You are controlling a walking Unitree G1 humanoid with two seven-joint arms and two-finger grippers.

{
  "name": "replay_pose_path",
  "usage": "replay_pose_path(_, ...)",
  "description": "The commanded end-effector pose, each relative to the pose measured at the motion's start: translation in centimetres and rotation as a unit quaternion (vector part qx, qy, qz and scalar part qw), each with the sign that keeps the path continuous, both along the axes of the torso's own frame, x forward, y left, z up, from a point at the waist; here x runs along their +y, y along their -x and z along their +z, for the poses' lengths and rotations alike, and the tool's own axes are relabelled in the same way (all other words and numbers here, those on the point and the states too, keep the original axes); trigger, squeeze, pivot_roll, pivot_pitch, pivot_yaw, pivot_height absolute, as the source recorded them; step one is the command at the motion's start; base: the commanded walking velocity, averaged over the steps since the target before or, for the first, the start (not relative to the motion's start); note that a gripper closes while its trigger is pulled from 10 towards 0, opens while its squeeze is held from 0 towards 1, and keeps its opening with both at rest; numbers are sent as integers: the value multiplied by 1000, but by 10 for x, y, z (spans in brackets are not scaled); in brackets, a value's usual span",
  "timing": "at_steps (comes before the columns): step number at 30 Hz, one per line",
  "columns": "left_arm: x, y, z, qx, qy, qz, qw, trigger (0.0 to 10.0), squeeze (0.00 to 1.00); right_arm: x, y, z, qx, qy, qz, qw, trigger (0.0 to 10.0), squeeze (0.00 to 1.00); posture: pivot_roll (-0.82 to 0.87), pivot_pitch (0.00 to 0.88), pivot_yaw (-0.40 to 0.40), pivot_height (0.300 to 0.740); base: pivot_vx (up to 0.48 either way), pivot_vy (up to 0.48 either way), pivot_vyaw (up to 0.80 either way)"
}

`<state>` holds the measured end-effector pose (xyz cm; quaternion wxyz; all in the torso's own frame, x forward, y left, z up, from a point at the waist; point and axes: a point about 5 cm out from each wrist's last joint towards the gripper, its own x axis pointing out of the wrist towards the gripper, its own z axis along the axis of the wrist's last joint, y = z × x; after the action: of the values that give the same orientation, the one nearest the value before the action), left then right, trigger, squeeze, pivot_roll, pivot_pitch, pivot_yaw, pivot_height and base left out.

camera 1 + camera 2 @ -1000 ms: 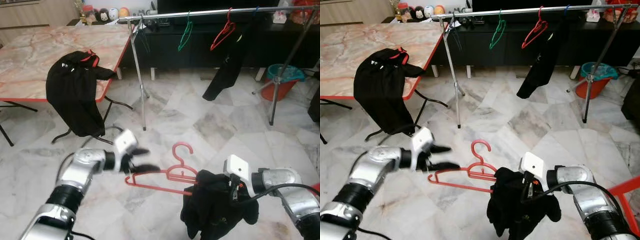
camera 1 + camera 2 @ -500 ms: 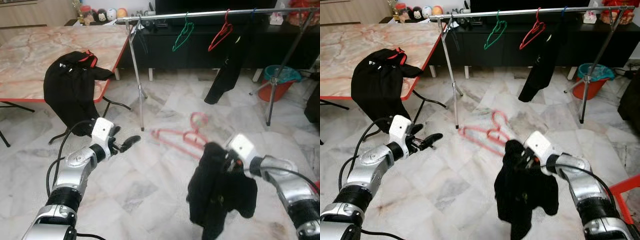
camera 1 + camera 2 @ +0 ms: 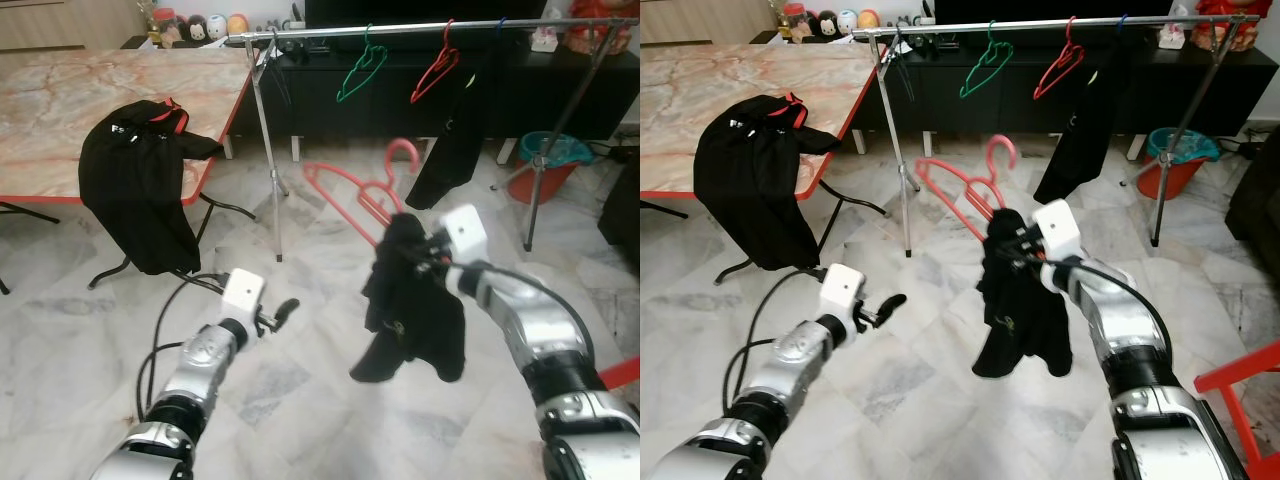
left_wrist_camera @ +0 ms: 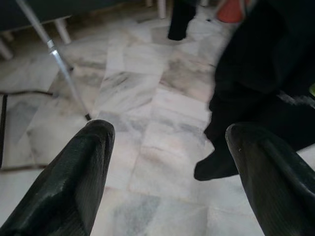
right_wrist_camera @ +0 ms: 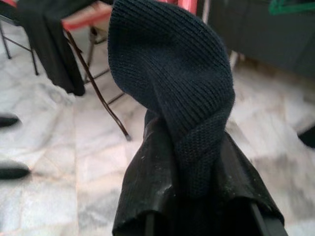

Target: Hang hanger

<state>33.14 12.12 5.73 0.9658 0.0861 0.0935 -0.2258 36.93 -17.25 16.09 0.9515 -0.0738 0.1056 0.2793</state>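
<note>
Right pincer (image 5: 197,196): raised before the rack, fingers clamped together on a fold of a dark knitted garment (image 3: 410,300). The garment hangs on a red hanger (image 3: 355,195), which is held up in the air, tilted, hook uppermost and below the rail; the cloth droops beneath the pincer, clear of the floor.

Left pincer (image 4: 167,167): low over the marble floor (image 3: 330,400), fingers spread apart with nothing between them, pointing toward the hanging garment.

Clothes rack (image 3: 400,27): silver rail on slanted legs, standing before a dark cabinet. On the rail: a green hanger (image 3: 360,75), bare; a second red hanger (image 3: 437,70), bare; a black garment (image 3: 455,140) hanging beside it, near the right end.

Table (image 3: 60,110): marble-patterned top with red edge, at the robot's left. A black jacket (image 3: 140,190) with red trim is draped over its near corner and hangs down the side.

Bucket (image 3: 545,160): orange with a teal rim, on the floor beside the rack's right leg; its contents cannot be made out.

Cabinet top, far left: a row of small round figures (image 3: 205,22), too small to tell apart.
</note>
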Motion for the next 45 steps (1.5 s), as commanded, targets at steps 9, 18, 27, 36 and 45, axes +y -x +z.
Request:
replay_pose_path(9,-9,1,0,-36,-47,-10,998,10000,0,32,-5,38,-44,-17,77,996,0,0,-250,20,3,740,0,0,0)
replay_pose_path(18,-13,4,-1,-88,-133,-32,987,10000,0,46,-8,50,-45,-18,97,994,0,0,-253,16,-3,740,0,0,0)
replay_pose_path(27,-24,9,-4,-139,-234,-101,957,10000,0,78,-5,61,-51,-29,138,989,0,0,-254,2,-4,740,0,0,0)
replay_pose_path(36,-21,4,-1,-170,-273,-68,944,10000,0,84,-2,66,-56,-28,153,986,0,0,-256,4,-6,740,0,0,0)
replay_pose_path(45,-13,-1,1,-181,-297,-33,937,10000,0,83,0,68,-60,-21,157,985,0,0,-259,11,-8,740,0,0,0)
